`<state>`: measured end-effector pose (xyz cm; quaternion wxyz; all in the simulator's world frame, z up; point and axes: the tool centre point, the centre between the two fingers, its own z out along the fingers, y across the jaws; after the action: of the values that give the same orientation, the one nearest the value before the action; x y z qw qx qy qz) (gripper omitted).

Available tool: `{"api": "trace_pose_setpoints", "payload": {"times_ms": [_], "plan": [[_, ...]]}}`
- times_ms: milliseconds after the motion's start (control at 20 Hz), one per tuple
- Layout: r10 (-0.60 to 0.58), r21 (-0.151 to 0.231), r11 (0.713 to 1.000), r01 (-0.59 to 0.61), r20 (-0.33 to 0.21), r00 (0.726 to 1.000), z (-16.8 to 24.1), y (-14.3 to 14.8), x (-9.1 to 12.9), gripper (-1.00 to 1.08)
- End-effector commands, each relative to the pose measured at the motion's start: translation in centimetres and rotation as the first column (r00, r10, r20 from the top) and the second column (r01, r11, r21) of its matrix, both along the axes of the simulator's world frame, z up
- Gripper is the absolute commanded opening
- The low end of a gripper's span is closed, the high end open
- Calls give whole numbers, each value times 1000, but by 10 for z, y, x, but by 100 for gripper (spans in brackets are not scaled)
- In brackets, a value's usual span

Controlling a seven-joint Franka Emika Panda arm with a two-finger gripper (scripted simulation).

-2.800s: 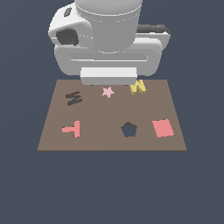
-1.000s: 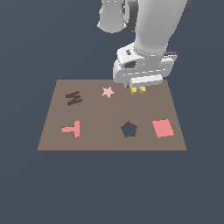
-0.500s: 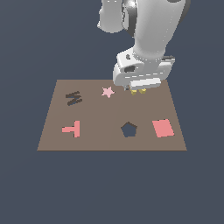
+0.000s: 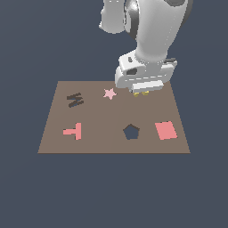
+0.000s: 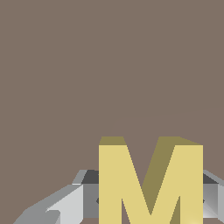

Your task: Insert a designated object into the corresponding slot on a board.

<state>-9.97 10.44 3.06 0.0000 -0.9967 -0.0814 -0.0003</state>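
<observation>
Pincer astride yellow M, wrist view; ext. view: mostly hidden.

Yellow M lies flat btwn gripper fingers, near board's far edge, just beside pink star. Dark M slot lies empty nr far corner at exterior view's left, well apart.

Yellow M block; brown board
</observation>
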Motion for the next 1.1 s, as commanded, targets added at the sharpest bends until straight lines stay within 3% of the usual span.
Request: {"api": "trace_pose_setpoints", "payload": {"times_ms": [0, 400, 700, 900, 1050], "plan": [[0, 0, 1000, 0, -1, 1000, -1, 0, 0, -100], [-23, 0, 1000, 23, 0, 1000, 0, -3, 4, -100], [-142, 0, 990, 142, 0, 990, 1, -21, 22, -100], [-276, 1, 961, 276, 0, 961, 2, -44, 40, -100], [-401, 1, 916, 401, 0, 916, 3, -69, 54, -100]]}}
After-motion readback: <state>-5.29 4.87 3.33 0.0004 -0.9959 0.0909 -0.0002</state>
